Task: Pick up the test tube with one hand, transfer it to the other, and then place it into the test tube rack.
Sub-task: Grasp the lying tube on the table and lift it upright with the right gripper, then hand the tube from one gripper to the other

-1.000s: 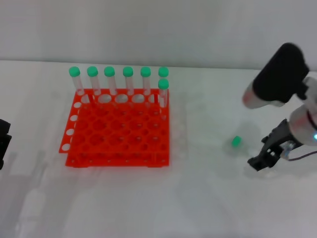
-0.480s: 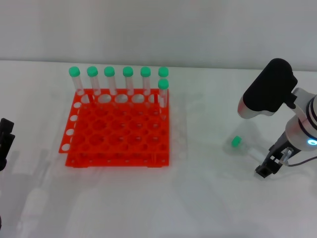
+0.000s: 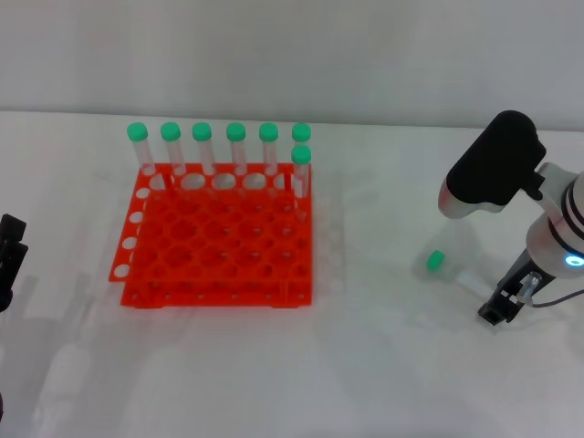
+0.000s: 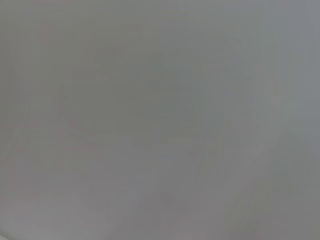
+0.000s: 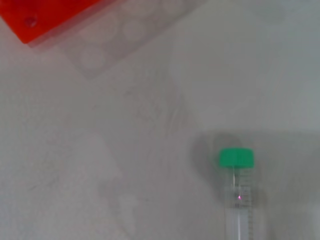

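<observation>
The test tube (image 3: 447,267) lies flat on the white table at the right, its green cap pointing toward the rack and its clear body running toward my right gripper. In the right wrist view the test tube (image 5: 238,200) shows cap and label, with its lower end cut off by the picture edge. My right gripper (image 3: 499,308), under the black padded shell (image 3: 495,164), is low over the table at the tube's tail end. The orange-red test tube rack (image 3: 219,246) stands at the left centre. My left gripper (image 3: 9,255) is parked at the left edge.
Several green-capped tubes (image 3: 219,151) stand upright in the rack's back row, one more (image 3: 300,173) at its back right corner. A rack corner (image 5: 40,15) shows in the right wrist view. The left wrist view shows only grey.
My right gripper has moved right and down, from beside the green cap to the tube's tail end. The padded shell dropped lower. The tube has not moved.
</observation>
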